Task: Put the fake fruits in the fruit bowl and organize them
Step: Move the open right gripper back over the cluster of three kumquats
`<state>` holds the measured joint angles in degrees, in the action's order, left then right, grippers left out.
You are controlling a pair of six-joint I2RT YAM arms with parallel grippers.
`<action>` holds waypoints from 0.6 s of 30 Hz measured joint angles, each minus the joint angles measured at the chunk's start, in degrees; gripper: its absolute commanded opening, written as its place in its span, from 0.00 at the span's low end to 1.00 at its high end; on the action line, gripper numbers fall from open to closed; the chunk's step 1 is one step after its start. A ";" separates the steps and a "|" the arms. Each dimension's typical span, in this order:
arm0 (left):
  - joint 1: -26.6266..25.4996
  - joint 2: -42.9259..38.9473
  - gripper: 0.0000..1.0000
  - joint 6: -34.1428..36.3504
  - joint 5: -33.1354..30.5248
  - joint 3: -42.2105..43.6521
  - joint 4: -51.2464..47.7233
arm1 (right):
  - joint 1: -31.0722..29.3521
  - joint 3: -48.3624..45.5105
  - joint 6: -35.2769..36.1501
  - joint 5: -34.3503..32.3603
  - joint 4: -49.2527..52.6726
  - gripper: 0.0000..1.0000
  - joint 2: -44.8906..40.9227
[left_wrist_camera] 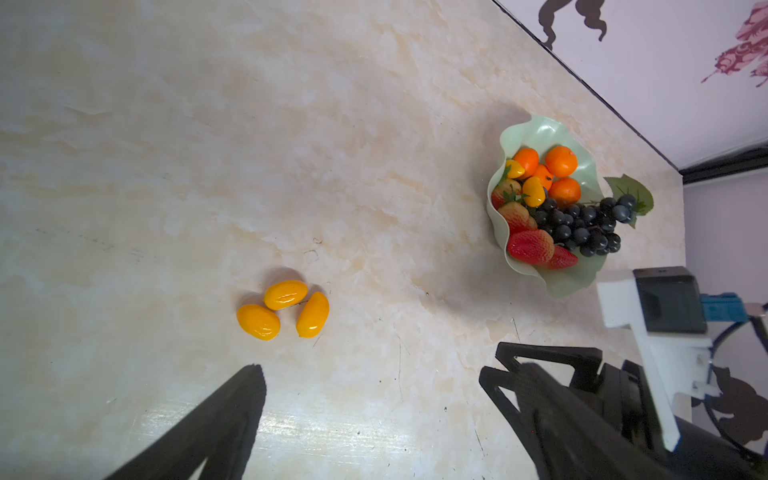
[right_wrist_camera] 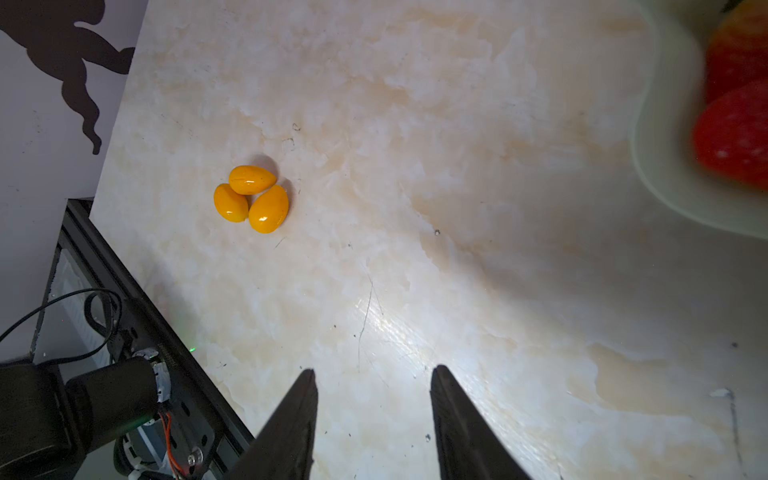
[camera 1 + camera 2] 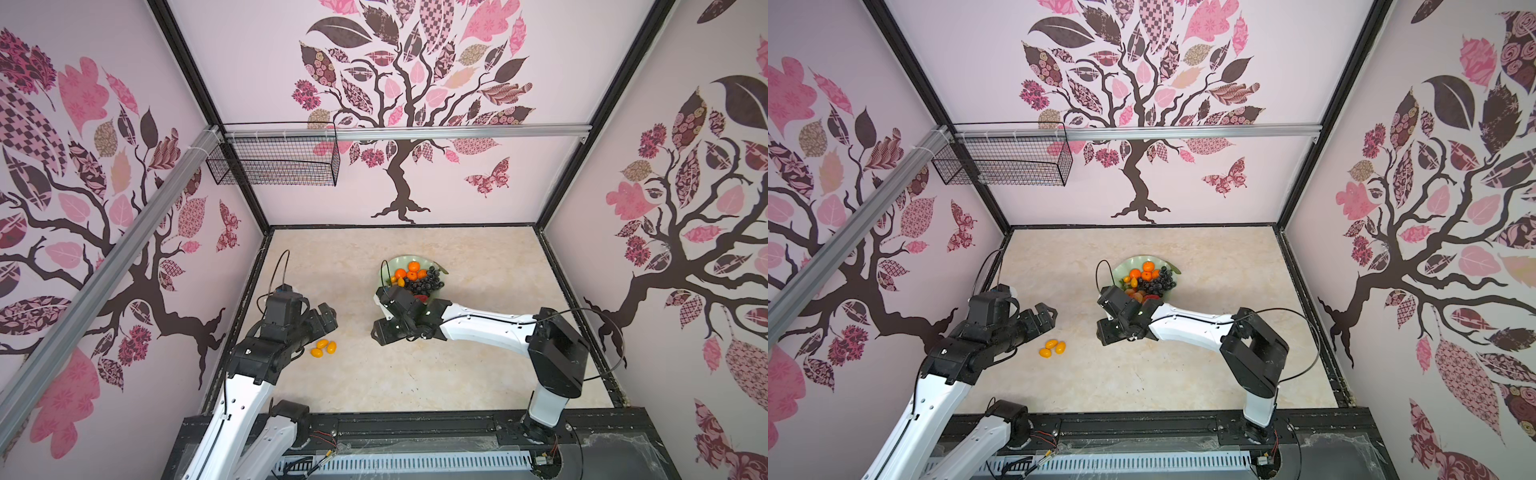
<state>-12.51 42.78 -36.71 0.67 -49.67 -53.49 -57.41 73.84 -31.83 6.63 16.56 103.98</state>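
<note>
The pale green fruit bowl [image 3: 395, 261] [image 3: 1128, 263] [image 1: 540, 132] [image 2: 658, 166] holds round oranges [image 3: 412, 269] [image 1: 561, 161], a dark grape bunch [image 3: 424, 283] [image 1: 582, 226] and red strawberries [image 1: 531, 247] [image 2: 733, 133]. Three yellow-orange ovals [image 3: 324, 348] [image 3: 1052, 348] [image 1: 283, 309] [image 2: 251, 198] lie together on the table to its front left. My left gripper [image 3: 331, 319] [image 1: 370, 374] hovers just behind the ovals, open and empty. My right gripper [image 3: 380, 331] [image 2: 374, 370] hangs in front of the bowl, pointing toward the ovals, open and empty.
A black wire basket [image 3: 274, 160] hangs on the back-left wall rail. Patterned walls enclose the marble tabletop [image 3: 478, 353] on three sides. A black frame rail [image 3: 415, 424] with cables runs along the front edge.
</note>
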 measured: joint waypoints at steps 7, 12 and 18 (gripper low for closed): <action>2.69 1.29 0.98 -0.11 1.27 0.00 -0.28 | -2.21 8.28 -1.95 -3.32 0.48 0.48 6.36; 7.65 1.29 0.98 -0.74 3.19 0.00 0.15 | -4.07 16.04 -3.32 -4.74 1.31 0.48 11.58; 17.53 2.27 0.98 -0.17 7.52 0.09 1.77 | -5.16 23.10 -4.52 -4.87 3.43 0.48 18.25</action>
<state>5.02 45.06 -36.88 8.19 -49.58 -51.72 -62.57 96.95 -36.36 1.76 19.99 122.23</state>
